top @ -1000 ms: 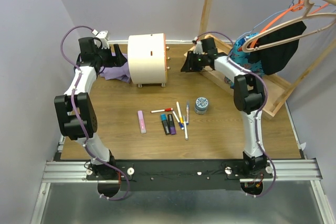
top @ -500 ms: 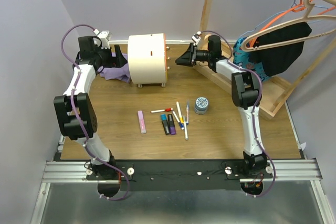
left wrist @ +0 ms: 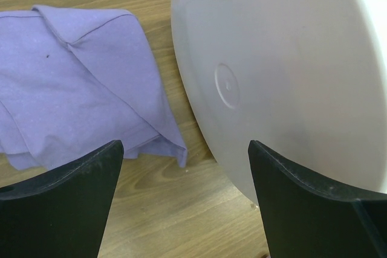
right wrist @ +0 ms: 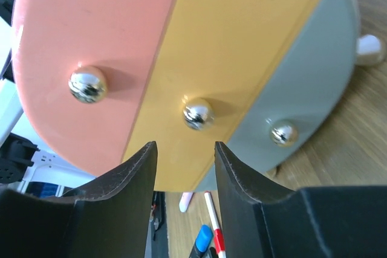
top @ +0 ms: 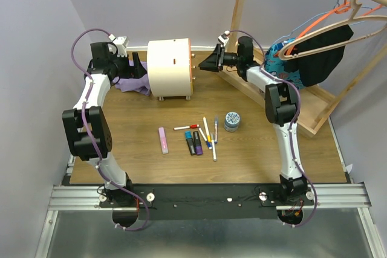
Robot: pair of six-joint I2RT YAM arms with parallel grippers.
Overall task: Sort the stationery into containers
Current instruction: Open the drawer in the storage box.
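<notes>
The cream round-topped chest (top: 169,67) stands at the back of the table, its drawer fronts facing right. In the right wrist view they are a pink drawer (right wrist: 78,34), a yellow drawer (right wrist: 248,34) and a grey-green drawer (right wrist: 320,70), each with a shiny knob. My right gripper (top: 207,63) is open and empty, its jaws (right wrist: 186,149) just short of the middle knob (right wrist: 198,113). My left gripper (top: 138,63) stands open behind the chest's back wall (left wrist: 278,70). A pink bar (top: 163,140), markers (top: 193,143), pens (top: 208,134) and a grey tin (top: 231,121) lie mid-table.
A purple cloth (left wrist: 72,77) lies left of the chest, beside my left gripper. At the right stands a wooden clothes rack with a flat tray (top: 314,122), and hangers with dark and patterned clothes (top: 317,55) hang close behind my right arm.
My right gripper has swung left and up from the rack side to the chest's drawer front, and its jaws have widened. The left arm has not moved.
</notes>
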